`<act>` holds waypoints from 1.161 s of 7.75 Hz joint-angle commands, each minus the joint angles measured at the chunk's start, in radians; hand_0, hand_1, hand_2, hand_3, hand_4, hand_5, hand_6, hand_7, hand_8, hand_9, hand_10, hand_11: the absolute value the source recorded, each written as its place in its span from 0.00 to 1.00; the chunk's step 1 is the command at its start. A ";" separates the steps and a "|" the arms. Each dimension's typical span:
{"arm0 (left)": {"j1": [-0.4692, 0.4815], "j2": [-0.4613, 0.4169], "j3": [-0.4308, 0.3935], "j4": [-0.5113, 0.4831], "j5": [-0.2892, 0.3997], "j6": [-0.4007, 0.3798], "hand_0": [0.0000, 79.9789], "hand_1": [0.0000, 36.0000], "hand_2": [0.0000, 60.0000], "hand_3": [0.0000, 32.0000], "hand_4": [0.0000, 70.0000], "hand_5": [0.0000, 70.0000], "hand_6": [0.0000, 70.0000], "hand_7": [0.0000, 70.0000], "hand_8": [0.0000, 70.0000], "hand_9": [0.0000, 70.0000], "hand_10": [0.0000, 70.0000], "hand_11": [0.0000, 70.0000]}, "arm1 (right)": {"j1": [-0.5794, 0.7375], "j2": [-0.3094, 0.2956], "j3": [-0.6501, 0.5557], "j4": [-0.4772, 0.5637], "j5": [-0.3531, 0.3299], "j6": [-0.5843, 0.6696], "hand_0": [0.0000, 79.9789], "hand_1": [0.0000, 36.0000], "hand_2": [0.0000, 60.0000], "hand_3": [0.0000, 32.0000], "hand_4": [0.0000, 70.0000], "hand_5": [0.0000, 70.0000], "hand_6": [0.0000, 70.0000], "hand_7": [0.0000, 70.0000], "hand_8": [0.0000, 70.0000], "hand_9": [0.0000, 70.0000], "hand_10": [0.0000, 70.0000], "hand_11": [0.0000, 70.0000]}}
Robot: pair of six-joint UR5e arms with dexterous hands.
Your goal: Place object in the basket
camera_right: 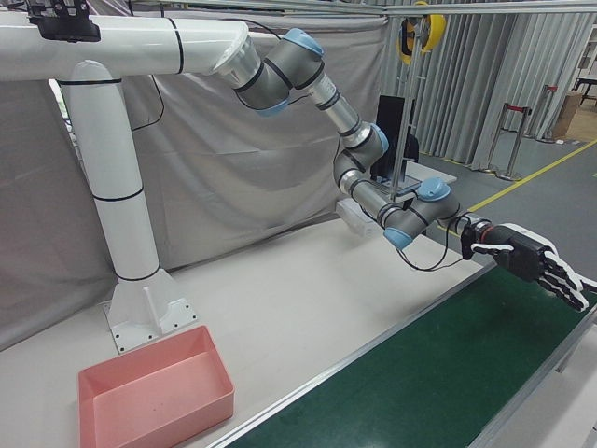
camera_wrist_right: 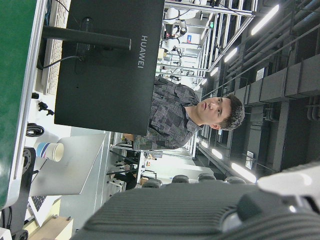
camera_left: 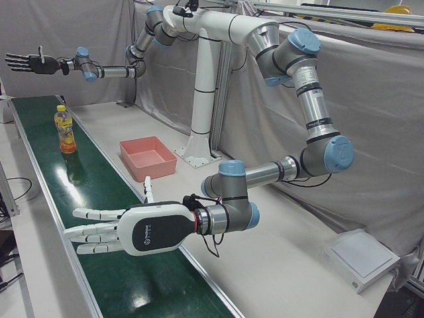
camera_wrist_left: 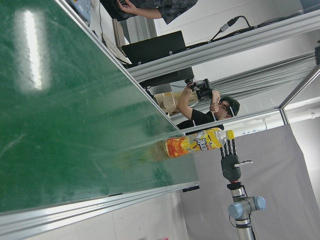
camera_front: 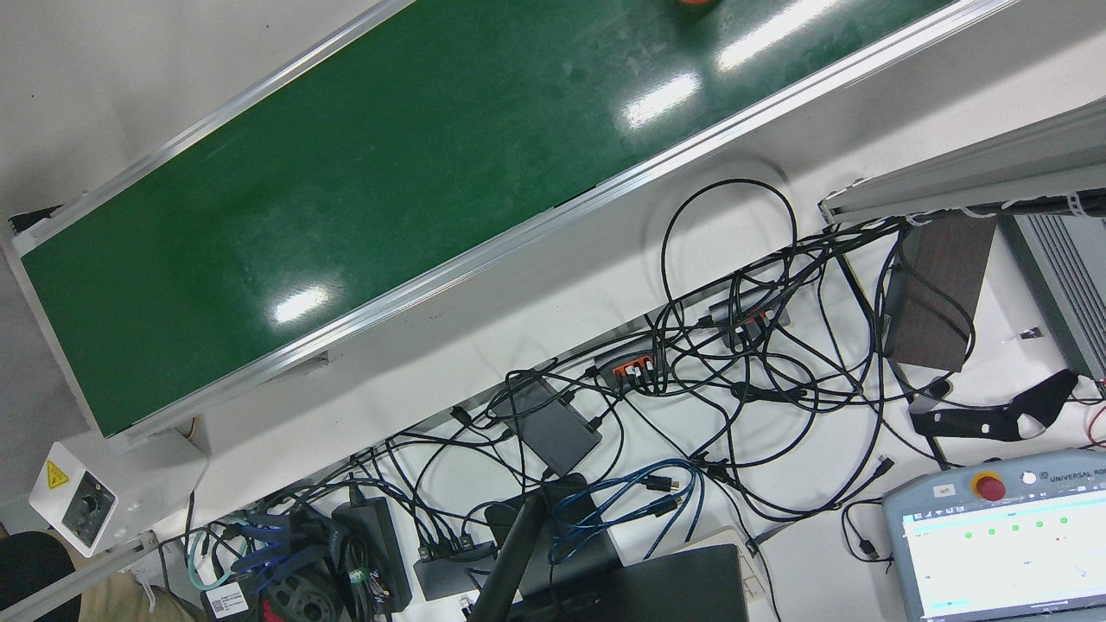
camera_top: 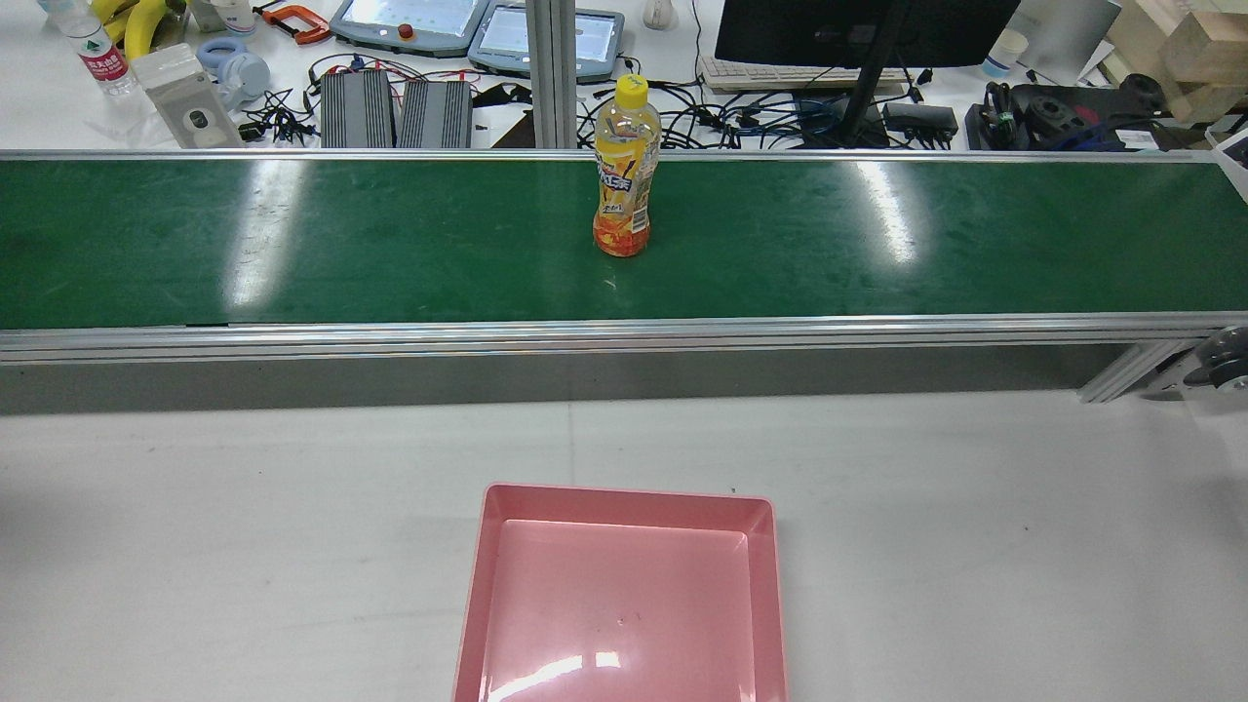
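An orange drink bottle (camera_top: 622,171) with a yellow cap stands upright on the green conveyor belt (camera_top: 292,244). It also shows in the left-front view (camera_left: 65,130) and in the left hand view (camera_wrist_left: 197,142). The pink basket (camera_top: 624,502) sits empty on the white table, straight before the bottle; it also shows in the left-front view (camera_left: 147,156) and the right-front view (camera_right: 154,392). My left hand (camera_left: 126,230) is open, fingers spread, flat above one end of the belt, far from the bottle. My right hand (camera_right: 527,261) is open above the other end; it also shows in the left-front view (camera_left: 30,63).
Aluminium rails (camera_top: 585,336) edge the belt. Beyond it a desk holds a monitor (camera_top: 858,29), teach pendants (camera_top: 409,21) and tangled cables (camera_front: 691,389). The white arm pedestal (camera_right: 131,280) stands behind the basket. People (camera_wrist_right: 195,112) stand past the belt.
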 commanded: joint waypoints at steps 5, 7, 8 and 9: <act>0.099 -0.092 0.000 0.075 0.003 0.008 0.59 0.12 0.00 0.00 0.26 0.19 0.00 0.00 0.10 0.17 0.09 0.14 | 0.000 -0.001 0.000 0.000 0.000 0.000 0.00 0.00 0.00 0.00 0.00 0.00 0.00 0.00 0.00 0.00 0.00 0.00; 0.136 -0.147 0.003 0.113 0.003 0.021 0.59 0.12 0.00 0.00 0.25 0.19 0.00 0.00 0.09 0.15 0.11 0.16 | 0.000 0.001 0.000 0.000 0.000 0.000 0.00 0.00 0.00 0.00 0.00 0.00 0.00 0.00 0.00 0.00 0.00 0.00; 0.142 -0.173 0.003 0.129 0.003 0.032 0.59 0.11 0.00 0.00 0.26 0.19 0.00 0.00 0.09 0.15 0.11 0.17 | 0.000 -0.001 0.000 0.000 0.000 0.000 0.00 0.00 0.00 0.00 0.00 0.00 0.00 0.00 0.00 0.00 0.00 0.00; 0.170 -0.189 0.001 0.130 0.003 0.032 0.59 0.11 0.00 0.00 0.25 0.19 0.00 0.00 0.09 0.15 0.11 0.16 | 0.000 -0.001 0.000 0.000 0.000 0.000 0.00 0.00 0.00 0.00 0.00 0.00 0.00 0.00 0.00 0.00 0.00 0.00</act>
